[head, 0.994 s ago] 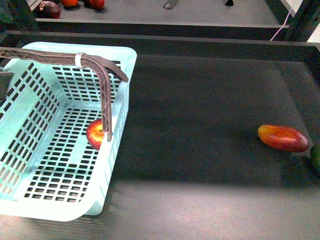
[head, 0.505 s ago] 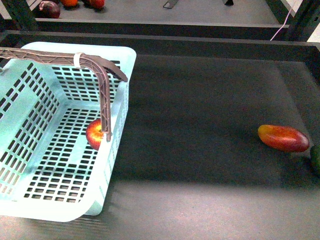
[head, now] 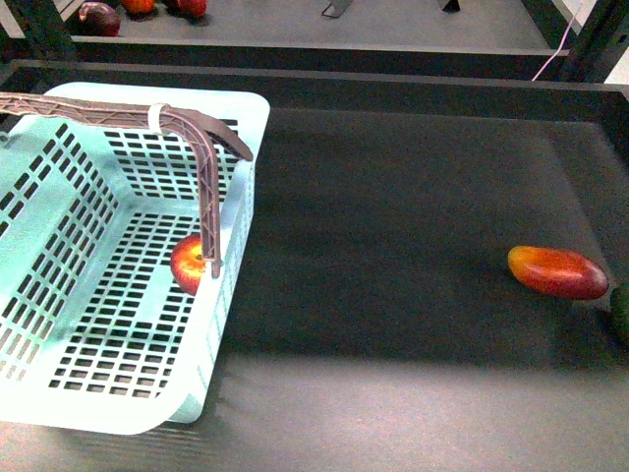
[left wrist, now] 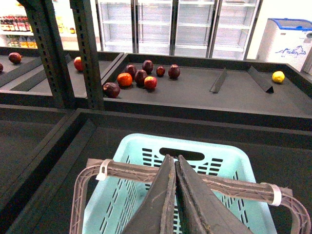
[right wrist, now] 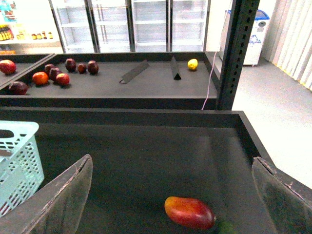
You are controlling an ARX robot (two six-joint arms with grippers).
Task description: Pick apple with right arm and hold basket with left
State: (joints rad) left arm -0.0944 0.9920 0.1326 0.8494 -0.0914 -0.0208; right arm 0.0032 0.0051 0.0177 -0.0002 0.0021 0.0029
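Observation:
The pale mint-blue basket (head: 251, 118) stands at the left of the dark tray, its brownish-mauve handle (head: 201, 133) raised over it. The red apple (head: 189, 264) with a yellowish patch lies inside on the slotted bottom, against the right wall and partly behind the handle's leg. Neither gripper shows in the front view. In the left wrist view my left gripper (left wrist: 174, 158) is shut, its jaws pressed together right over the handle's bar (left wrist: 126, 170) above the basket (left wrist: 234, 158). My right gripper (right wrist: 171, 161) is open and empty above the tray, far from the apple.
A red-orange mango (head: 557, 272) lies at the tray's right, also between the right fingers in the right wrist view (right wrist: 189, 213). A dark green fruit (head: 621, 310) sits beside it. A raised tray wall (head: 393, 93) runs along the back; several fruits (left wrist: 141, 78) lie on the shelf behind.
A dark shape at the front view's left edge beside the basket has gone out of view. The basket and handle have shifted only slightly. The apple and mango have not moved.

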